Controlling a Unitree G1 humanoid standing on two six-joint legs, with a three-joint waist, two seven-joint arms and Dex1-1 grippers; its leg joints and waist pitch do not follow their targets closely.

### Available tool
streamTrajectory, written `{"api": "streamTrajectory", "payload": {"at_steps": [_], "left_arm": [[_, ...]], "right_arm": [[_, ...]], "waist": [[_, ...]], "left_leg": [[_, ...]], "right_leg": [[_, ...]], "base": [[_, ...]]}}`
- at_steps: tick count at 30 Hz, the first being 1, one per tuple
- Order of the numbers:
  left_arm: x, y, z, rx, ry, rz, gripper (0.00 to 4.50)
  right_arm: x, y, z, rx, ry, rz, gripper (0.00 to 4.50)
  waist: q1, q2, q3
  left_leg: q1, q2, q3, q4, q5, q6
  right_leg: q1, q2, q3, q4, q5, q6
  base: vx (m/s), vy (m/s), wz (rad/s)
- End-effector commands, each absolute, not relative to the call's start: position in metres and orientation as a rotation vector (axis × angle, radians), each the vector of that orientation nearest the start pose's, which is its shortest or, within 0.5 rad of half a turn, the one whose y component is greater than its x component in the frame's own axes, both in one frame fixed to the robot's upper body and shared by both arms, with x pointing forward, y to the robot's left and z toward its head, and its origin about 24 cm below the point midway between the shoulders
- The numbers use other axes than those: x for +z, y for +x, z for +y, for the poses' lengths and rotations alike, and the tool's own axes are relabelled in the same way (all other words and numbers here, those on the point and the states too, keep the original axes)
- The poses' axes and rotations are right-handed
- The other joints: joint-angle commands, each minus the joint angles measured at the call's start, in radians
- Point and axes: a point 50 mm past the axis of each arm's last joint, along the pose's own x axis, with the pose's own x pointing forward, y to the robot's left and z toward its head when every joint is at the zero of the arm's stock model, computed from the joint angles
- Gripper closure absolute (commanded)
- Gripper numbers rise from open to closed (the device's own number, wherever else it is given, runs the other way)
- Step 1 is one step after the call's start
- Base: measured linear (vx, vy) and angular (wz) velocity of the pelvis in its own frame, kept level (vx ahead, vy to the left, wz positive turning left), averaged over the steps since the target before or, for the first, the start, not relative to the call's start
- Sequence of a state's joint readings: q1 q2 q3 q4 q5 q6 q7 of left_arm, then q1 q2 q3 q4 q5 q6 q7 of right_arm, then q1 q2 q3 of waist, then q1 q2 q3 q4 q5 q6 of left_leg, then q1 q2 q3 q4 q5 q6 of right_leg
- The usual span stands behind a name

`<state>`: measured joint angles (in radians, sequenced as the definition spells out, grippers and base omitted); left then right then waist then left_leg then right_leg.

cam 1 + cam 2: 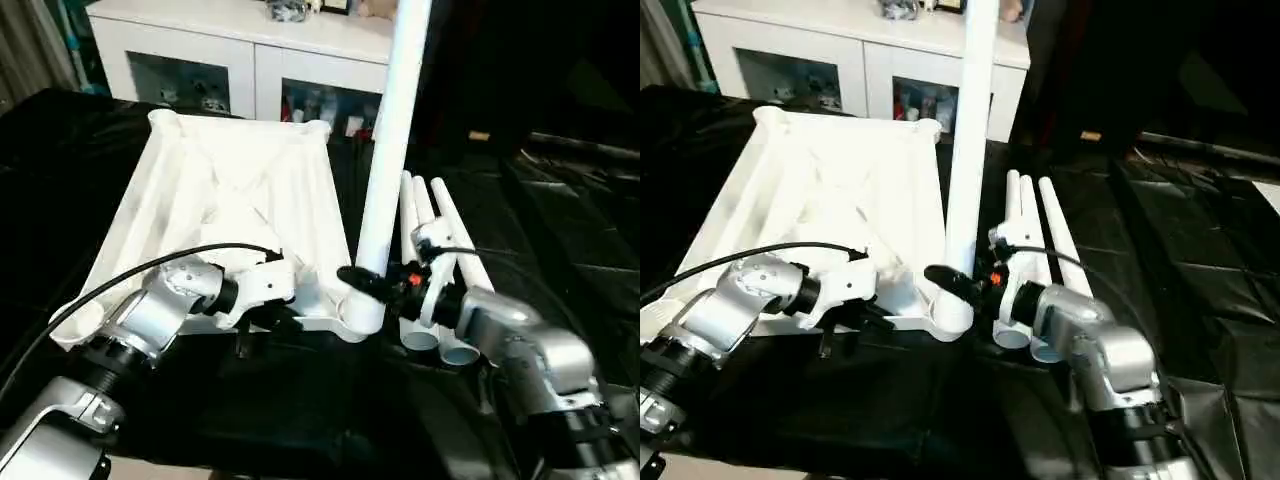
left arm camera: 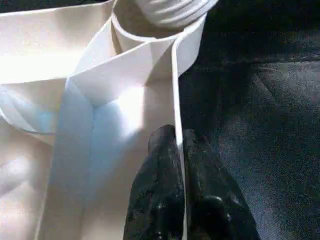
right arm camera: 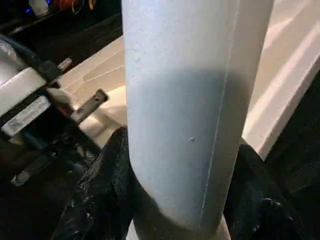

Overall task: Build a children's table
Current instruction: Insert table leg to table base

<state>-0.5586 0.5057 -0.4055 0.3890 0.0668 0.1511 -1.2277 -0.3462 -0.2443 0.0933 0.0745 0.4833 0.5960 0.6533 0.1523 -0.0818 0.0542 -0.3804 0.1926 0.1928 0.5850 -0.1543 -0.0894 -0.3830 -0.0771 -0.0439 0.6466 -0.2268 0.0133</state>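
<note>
Left hand pinches the near rim of the upturned table, lying ribbed side up on the black tabletop. Right hand clamps the upright leg low, at the near-right socket. Three spare legs lie right. Smooth, stiff, likely light plastic; grip tubes low.

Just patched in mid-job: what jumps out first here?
A white leg stands upright in the near right corner socket of the upturned tabletop, with the right gripper clamped around its base. The left gripper pinches the tabletop's near rim. Three spare legs lie side by side to the right.
</note>
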Motion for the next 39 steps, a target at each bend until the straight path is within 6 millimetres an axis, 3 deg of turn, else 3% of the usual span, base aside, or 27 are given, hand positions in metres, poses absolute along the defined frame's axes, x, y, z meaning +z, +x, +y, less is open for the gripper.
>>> {"api": "streamTrajectory", "payload": {"at_steps": [1,18,25,33,38,39], "left_arm": [[0.068,0.304,0.133,-1.391,0.526,0.399,4.50],[0.063,0.295,0.136,-1.355,0.448,0.385,4.50],[0.057,0.291,0.140,-1.364,0.504,0.427,4.50],[0.052,0.291,0.147,-1.350,0.584,0.473,4.50],[0.055,0.295,0.144,-1.316,0.554,0.441,4.50],[0.055,0.297,0.145,-1.306,0.552,0.435,4.50]], "right_arm": [[0.081,0.300,-0.118,0.867,0.249,0.261,2.64],[0.071,0.306,-0.108,0.900,0.261,0.268,2.64],[0.065,0.305,-0.109,0.905,0.232,0.281,2.64],[0.057,0.306,-0.115,0.848,0.274,0.264,2.64],[0.037,0.299,-0.122,0.798,0.368,0.273,2.64],[0.035,0.298,-0.123,0.782,0.387,0.269,2.64]], "waist": [[-0.010,0.001,-0.052],[-0.023,-0.002,-0.049],[-0.025,-0.003,-0.045],[-0.027,0.004,-0.042],[-0.028,0.000,-0.042],[-0.026,0.006,-0.037]], "left_leg": [[0.027,0.043,-0.022,-0.076,-0.286,-0.031],[0.022,0.045,-0.020,-0.080,-0.260,-0.008],[0.022,0.044,-0.019,-0.080,-0.260,0.000],[0.027,0.046,-0.023,-0.085,-0.324,-0.017],[0.027,0.047,-0.026,-0.087,-0.361,-0.023],[0.029,0.047,-0.027,-0.088,-0.375,-0.023]], "right_leg": [[0.013,-0.080,0.044,-0.100,-0.316,-0.134],[0.014,-0.073,0.044,-0.096,-0.266,-0.146],[0.014,-0.072,0.046,-0.098,-0.265,-0.143],[0.008,-0.076,0.047,-0.107,-0.341,-0.134],[0.005,-0.079,0.047,-0.110,-0.370,-0.134],[0.001,-0.080,0.048,-0.114,-0.389,-0.132]], "base": [[0.000,0.000,0.00],[0.000,0.000,0.00],[0.000,0.000,0.00],[0.000,0.000,0.00],[0.000,0.000,0.00],[0.000,0.000,0.00]]}}
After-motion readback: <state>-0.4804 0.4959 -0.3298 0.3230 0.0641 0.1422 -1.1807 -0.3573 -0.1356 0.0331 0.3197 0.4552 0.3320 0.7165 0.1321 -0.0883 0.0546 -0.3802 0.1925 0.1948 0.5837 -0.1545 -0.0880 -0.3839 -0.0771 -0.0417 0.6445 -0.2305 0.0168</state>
